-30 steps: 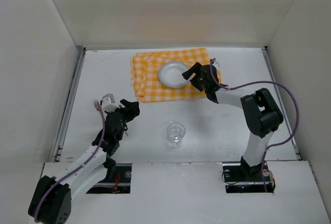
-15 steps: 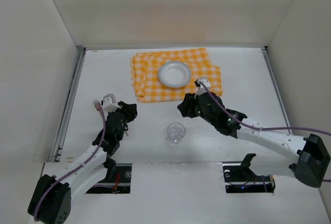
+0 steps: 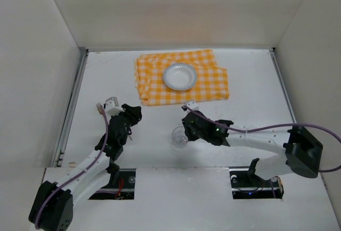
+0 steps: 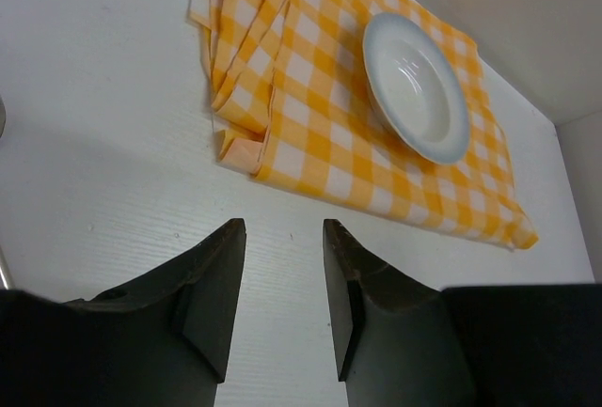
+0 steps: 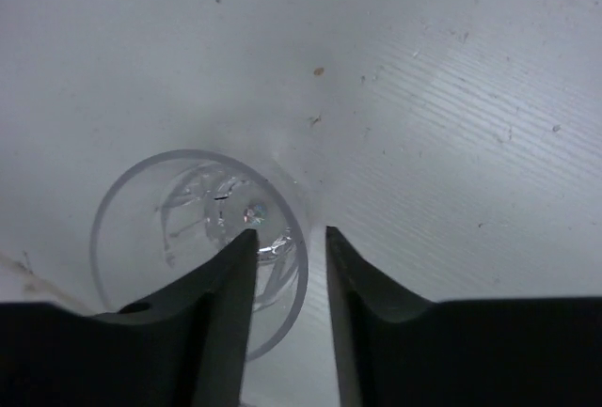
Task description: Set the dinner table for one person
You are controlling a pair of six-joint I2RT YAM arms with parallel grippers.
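On the white dinner table [image 3: 250, 76], a clear glass [image 3: 181, 136] stands upright near the front middle. My right gripper [image 3: 185, 129] is at its right rim. In the right wrist view the gripper [image 5: 290, 230] straddles the wall of the glass [image 5: 188, 200], one finger inside and one outside, with a narrow gap showing on both sides. A white plate [image 3: 180, 76] sits on the orange checked cloth [image 3: 160, 89]. My left gripper [image 3: 134, 112] hovers at the left, and in its wrist view it [image 4: 282, 224] is open over bare table. A fork [image 3: 99, 108] lies left of it.
Metal rails [image 3: 72, 108] run along the table's side edges, with white walls around. In the left wrist view the cloth [image 4: 310, 116] has a folded, rumpled left edge, and the plate [image 4: 416, 87] sits on its far part.
My right arm swung from the plate down to the glass, and its jaws narrowed round the rim. The left gripper stayed in place, its jaws a little narrower.
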